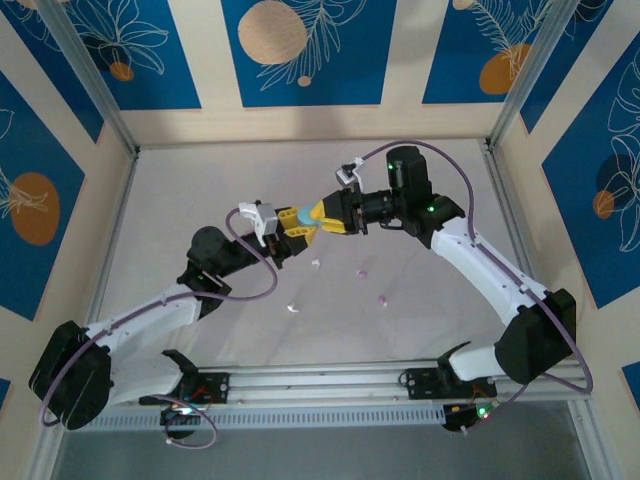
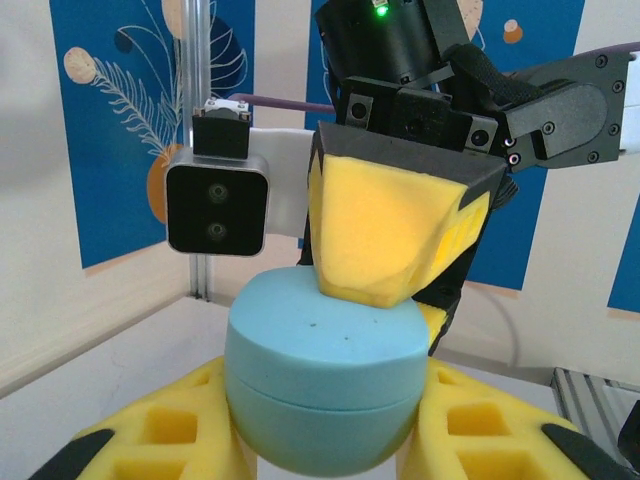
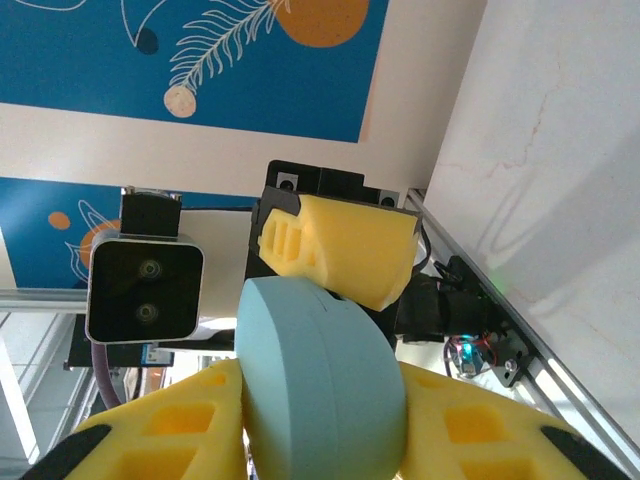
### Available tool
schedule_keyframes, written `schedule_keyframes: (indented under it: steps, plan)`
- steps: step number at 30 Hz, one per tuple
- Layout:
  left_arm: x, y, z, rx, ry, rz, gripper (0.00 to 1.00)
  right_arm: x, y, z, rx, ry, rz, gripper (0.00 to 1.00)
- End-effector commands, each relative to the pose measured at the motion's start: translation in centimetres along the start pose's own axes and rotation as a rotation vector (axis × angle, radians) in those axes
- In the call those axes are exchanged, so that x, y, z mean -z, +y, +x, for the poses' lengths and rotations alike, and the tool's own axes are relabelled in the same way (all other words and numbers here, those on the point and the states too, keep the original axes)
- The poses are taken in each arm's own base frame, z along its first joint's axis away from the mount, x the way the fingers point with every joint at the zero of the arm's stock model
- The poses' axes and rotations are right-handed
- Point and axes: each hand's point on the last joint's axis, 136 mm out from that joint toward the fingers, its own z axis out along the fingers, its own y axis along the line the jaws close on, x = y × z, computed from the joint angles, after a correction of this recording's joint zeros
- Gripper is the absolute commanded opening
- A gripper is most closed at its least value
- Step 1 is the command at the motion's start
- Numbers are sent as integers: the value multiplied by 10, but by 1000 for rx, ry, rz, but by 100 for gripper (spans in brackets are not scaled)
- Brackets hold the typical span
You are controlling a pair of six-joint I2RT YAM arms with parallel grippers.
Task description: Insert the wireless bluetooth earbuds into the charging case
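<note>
Above the table point(image 1: 190, 190), the left gripper point(image 1: 296, 223) and right gripper point(image 1: 319, 216) both clamp the teal charging case point(image 1: 305, 216).

White arms point(image 1: 480, 265), black joints point(image 1: 535, 340), purple cables point(image 1: 255, 290), yellow gripper pads point(image 2: 380, 230) (foam).

A pale tabletop point(image 1: 200, 180) sits enclosed by beige walls point(image 1: 210, 60) bearing blue leaf-patterned panels point(image 1: 350, 85).
</note>
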Motion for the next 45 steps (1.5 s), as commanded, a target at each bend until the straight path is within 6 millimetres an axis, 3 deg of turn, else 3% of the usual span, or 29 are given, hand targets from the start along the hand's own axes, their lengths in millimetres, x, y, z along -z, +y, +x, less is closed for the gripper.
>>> schedule_keyframes:
  steps: [1, 8, 13, 18, 24, 31, 34, 40, 45]
  plan:
    - [-3, -4, -27, -50, -61, 15, 31, -4, 1, 12, -11, 43, -29, 31]
    - [-4, -8, -23, -55, -39, 39, 32, -6, 2, 11, -25, 56, -49, 44]
    - [-4, -8, -22, -58, -33, 42, 32, -7, 2, 11, -31, 63, -55, 45]
    - [-5, -5, -20, -67, -19, 27, 35, -2, -5, 6, -45, 24, -31, 29]
    - [-4, 1, -12, -81, 14, -9, 49, 12, -12, -3, -67, -60, -33, 22]
    - [0, 9, 2, -85, 58, -54, 78, 38, -24, -17, -78, -189, -8, 21]
    - [9, 13, 9, -76, 76, -103, 81, 60, -51, -31, -111, -294, 59, 22]
    - [32, 36, 25, -24, 212, -292, 83, 109, -162, -59, -251, -460, 335, 22]
    - [49, 49, 40, 46, 352, -412, 83, 111, -218, -81, -316, -427, 358, 22]
